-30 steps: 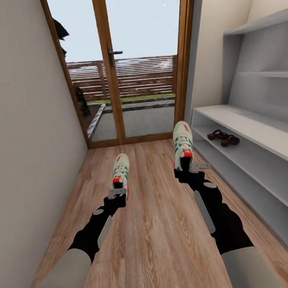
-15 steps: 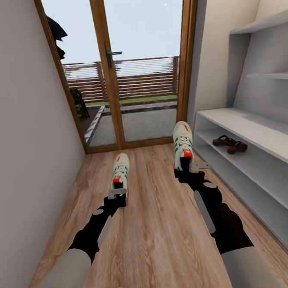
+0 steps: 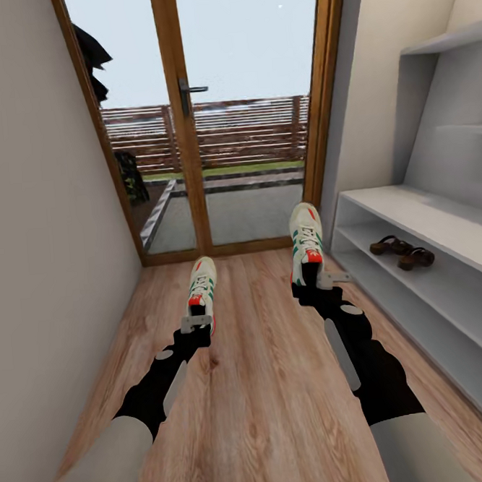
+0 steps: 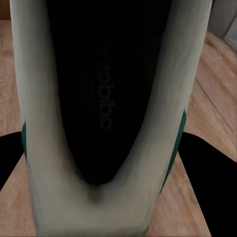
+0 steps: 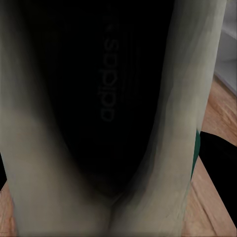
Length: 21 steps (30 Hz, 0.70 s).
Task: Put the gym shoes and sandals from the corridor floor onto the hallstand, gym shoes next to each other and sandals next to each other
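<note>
Oddly little of either claw can be made out: the left gripper (image 3: 197, 324) and right gripper (image 3: 318, 284) have their fingertips buried behind the shoe heels. Each is clenched on one gym shoe, the left sneaker (image 3: 201, 283) at centre frame and the right sneaker (image 3: 306, 241) slightly higher, toes pointing away toward the glass door (image 3: 210, 120). Both hang above the corridor floor (image 3: 268, 405). At right, the two sandals (image 3: 403, 251) sit side by side on the hallstand's (image 3: 441, 211) middle shelf.

Sandals (image 3: 402, 251) lie on hallstand (image 3: 442, 214) shelf, right of floor (image 3: 261, 406).
</note>
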Available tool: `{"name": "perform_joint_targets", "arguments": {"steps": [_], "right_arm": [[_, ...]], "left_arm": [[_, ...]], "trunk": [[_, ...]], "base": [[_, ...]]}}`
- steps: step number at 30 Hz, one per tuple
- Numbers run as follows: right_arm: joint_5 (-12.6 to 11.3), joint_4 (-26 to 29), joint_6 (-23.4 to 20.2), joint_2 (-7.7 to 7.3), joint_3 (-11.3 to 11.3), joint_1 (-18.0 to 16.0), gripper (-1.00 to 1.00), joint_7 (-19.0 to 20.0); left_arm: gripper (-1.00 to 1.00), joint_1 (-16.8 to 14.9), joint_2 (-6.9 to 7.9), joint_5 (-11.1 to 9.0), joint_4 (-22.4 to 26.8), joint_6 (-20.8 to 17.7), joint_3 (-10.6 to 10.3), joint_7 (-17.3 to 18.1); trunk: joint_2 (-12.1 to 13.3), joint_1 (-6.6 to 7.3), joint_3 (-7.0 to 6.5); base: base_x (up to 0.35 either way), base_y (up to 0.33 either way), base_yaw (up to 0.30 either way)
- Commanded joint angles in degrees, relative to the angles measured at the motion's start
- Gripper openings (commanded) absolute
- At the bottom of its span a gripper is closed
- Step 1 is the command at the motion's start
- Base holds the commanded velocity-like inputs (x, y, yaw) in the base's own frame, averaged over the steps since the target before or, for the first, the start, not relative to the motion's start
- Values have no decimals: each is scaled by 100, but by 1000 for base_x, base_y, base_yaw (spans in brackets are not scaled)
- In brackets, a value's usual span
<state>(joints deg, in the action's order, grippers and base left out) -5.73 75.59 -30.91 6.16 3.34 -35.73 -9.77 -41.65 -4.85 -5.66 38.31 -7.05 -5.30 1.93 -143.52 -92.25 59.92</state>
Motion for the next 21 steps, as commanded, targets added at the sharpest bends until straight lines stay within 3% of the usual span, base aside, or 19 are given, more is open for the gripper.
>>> {"name": "perform_joint_targets", "arguments": {"steps": [1, 10, 21], "right_arm": [[-60, 8, -21, -1, 9, -4, -100, -54], [-64, 3, -21, -1, 9, -4, -100, -53], [-66, 0, -21, -1, 9, -4, -100, -51]], "left_arm": [[-100, -1, 2, -58, 10, -33, -6, 9], [-100, -1, 1, -58, 10, -33, -6, 9], [-100, -1, -6, -58, 8, -33, -6, 9]], "trunk": [[-2, -2, 6], [-2, -2, 5], [-2, -2, 5]], "base": [[288, 185, 0], [287, 187, -8], [287, 187, -242]]}}
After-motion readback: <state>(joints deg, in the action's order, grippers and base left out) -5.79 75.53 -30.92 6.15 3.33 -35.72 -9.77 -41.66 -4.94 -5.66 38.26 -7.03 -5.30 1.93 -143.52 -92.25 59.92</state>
